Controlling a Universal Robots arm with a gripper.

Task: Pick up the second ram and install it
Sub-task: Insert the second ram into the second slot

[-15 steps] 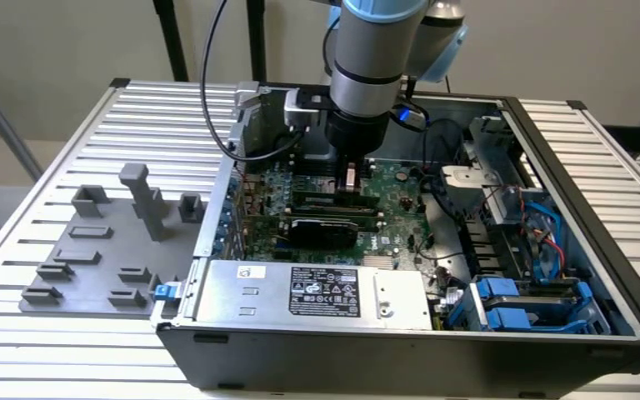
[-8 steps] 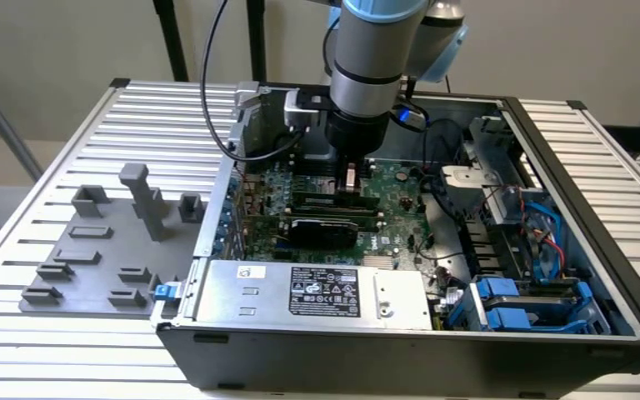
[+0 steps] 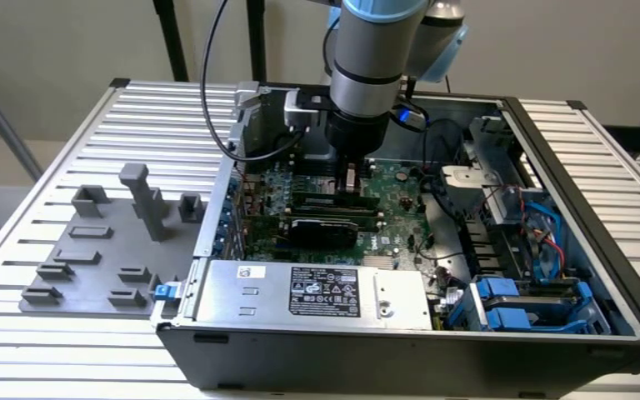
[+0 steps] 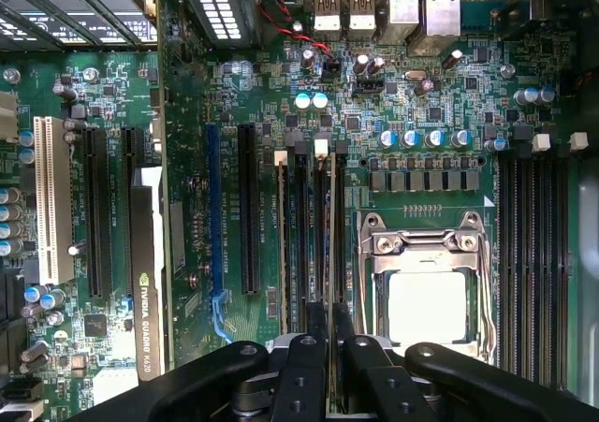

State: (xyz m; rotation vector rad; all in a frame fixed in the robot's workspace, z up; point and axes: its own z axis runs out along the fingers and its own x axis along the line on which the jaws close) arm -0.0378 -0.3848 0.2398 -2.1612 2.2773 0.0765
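The arm is down inside the open computer case (image 3: 587, 275), and the claw (image 4: 329, 333) hangs right over the memory slots beside the CPU socket (image 4: 426, 296). From the wrist view the two fingers (image 4: 309, 366) are drawn in close, pinching a thin board edge-on between them: that reads as the second ram (image 4: 328, 254), a narrow stick running lengthwise along its slot on the motherboard (image 4: 440, 94). So the pick-up looks done; the stick is off the grey holder tray (image 3: 97, 267) on the tabletop (image 3: 64, 167) and over the board. In the exterior view the claw (image 3: 349, 179) stands upright above the row of slots, with a dark stick (image 3: 332, 202) already lying in the neighbouring slot, just beside. What's left, by my reading, is the seating itself: the white latch (image 4: 321, 146) at the far end of the slot looks not yet snapped in, and I cannot tell whether the stick's lower edge has met the slot or hangs just above it. The claw is clenched on the stick, nothing let go
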